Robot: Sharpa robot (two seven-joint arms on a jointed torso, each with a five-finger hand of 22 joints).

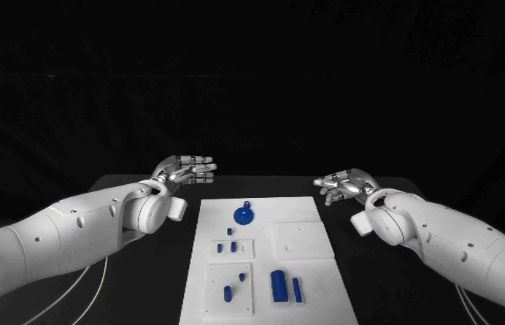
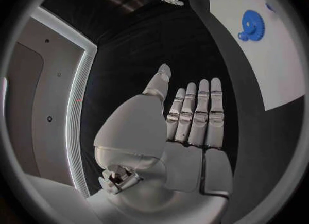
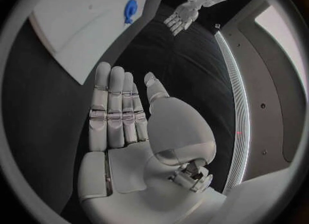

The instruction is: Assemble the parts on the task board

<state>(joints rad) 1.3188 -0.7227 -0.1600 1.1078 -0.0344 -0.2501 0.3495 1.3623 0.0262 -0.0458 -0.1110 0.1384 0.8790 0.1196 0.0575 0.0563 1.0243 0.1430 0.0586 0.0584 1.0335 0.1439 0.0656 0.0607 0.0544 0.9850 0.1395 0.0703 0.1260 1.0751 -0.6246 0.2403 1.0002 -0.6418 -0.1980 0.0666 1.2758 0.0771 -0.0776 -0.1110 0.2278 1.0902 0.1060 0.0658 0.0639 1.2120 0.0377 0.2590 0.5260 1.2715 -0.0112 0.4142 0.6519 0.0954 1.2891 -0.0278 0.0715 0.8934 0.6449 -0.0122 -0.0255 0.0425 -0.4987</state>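
In the head view, the task board (image 1: 300, 215) lies centred on the black surface (image 1: 137, 296) between the arms, within reach of both. A blue gear (image 1: 244, 215) sits near its far end; smaller blue parts (image 1: 280, 286) lie nearer the robot. The left hand (image 1: 185, 170) and right hand (image 1: 342, 185) hover beside the far corners, holding nothing. In the left wrist view, the left hand (image 2: 187, 123) shows flat, extended fingers, well apart from the gear (image 2: 252, 26). In the right wrist view, the right hand (image 3: 122, 113) is likewise flat and empty, with the gear (image 3: 131, 10) beyond it.
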